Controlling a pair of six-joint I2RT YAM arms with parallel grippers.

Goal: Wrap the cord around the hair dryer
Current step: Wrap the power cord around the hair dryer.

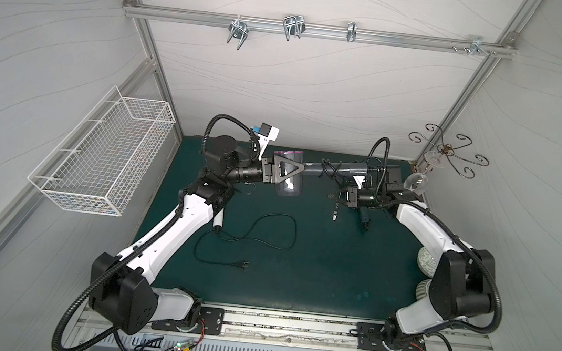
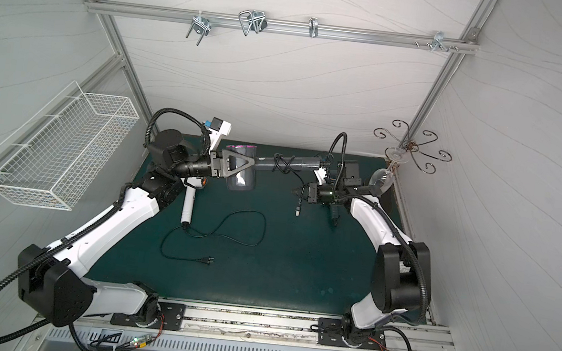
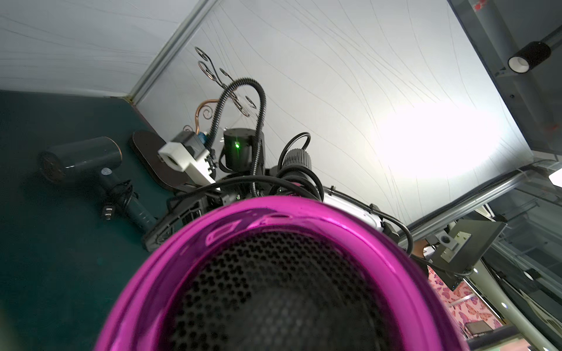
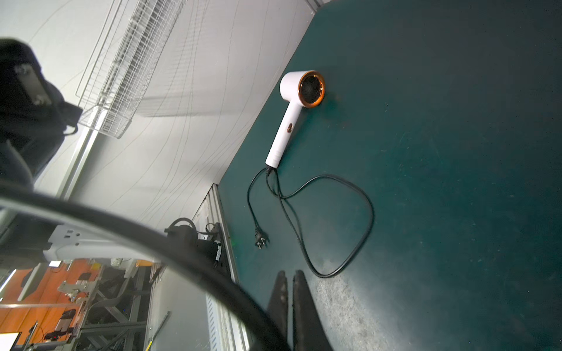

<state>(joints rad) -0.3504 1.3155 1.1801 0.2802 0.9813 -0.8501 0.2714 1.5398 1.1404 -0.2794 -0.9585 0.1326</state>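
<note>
The hair dryer [image 1: 289,189] [image 2: 241,183] has a dark grey barrel with a shiny magenta rim and a grey handle [image 1: 312,168], and hangs level above the back of the green mat. My left gripper [image 1: 295,176] [image 2: 247,171] is shut on its barrel. The magenta rim [image 3: 304,218] and black mesh fill the left wrist view, hiding the jaws. Its black cord [image 1: 329,169] [image 3: 292,179] is coiled round the handle. My right gripper [image 1: 333,197] [image 2: 295,192] [image 4: 290,273] is shut on the cord's tail. The plug [image 1: 334,216] dangles below it.
A white hair dryer [image 4: 299,91] lies under the left arm, its loose cord [image 1: 266,232] and plug [image 1: 244,266] on the mat. A dark hair dryer [image 3: 82,161] [image 1: 363,220] lies beneath the right wrist. A wire basket [image 1: 105,156] hangs on the left wall. A glass rack [image 1: 448,152] fills the back right corner.
</note>
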